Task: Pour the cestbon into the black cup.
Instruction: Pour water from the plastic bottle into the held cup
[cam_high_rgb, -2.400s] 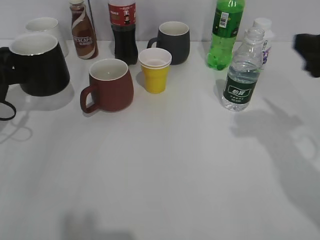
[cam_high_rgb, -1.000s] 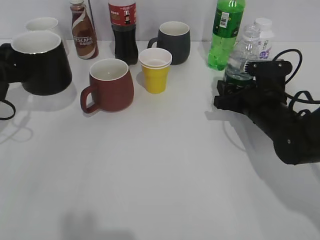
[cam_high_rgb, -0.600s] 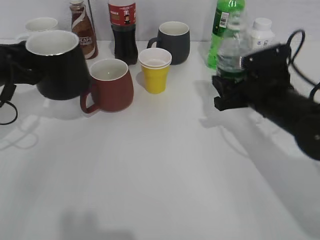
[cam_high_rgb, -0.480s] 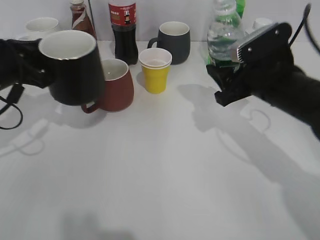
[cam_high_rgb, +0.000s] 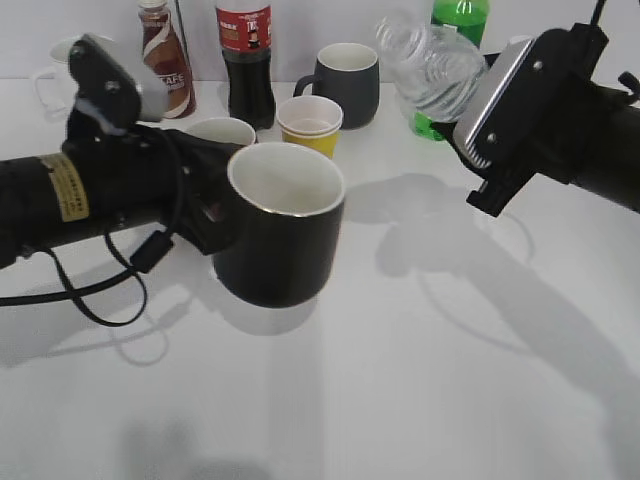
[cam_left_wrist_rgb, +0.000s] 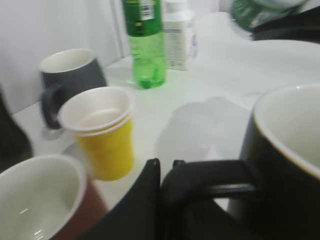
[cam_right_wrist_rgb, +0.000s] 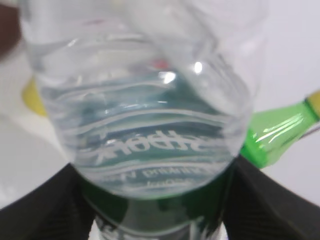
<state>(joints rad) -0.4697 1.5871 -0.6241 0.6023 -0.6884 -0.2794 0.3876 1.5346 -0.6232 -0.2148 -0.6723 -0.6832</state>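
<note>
The black cup (cam_high_rgb: 280, 240), glossy with a white inside, is held by its handle in my left gripper (cam_high_rgb: 205, 215), mid-table and upright; in the left wrist view the handle (cam_left_wrist_rgb: 210, 177) sits between the shut jaws (cam_left_wrist_rgb: 167, 180). My right gripper (cam_high_rgb: 470, 150) is shut on the cestbon (cam_high_rgb: 435, 70), a clear ribbed bottle with a dark green label, lifted and tilted with its neck toward the upper left, above and right of the cup. The bottle (cam_right_wrist_rgb: 150, 110) fills the right wrist view between the fingers (cam_right_wrist_rgb: 155, 210).
Behind the cup stand a reddish-brown mug (cam_high_rgb: 220, 130), a yellow paper cup (cam_high_rgb: 310, 122), a dark grey mug (cam_high_rgb: 345, 80), a cola bottle (cam_high_rgb: 245, 55), a coffee bottle (cam_high_rgb: 165, 60) and a white mug (cam_high_rgb: 60, 50). A bright green soda bottle (cam_high_rgb: 455, 15) stands behind the cestbon.
My left gripper carried the black cup from the far left to mid-table. My right gripper lifted the cestbon off the table and tilted its neck to the left.
</note>
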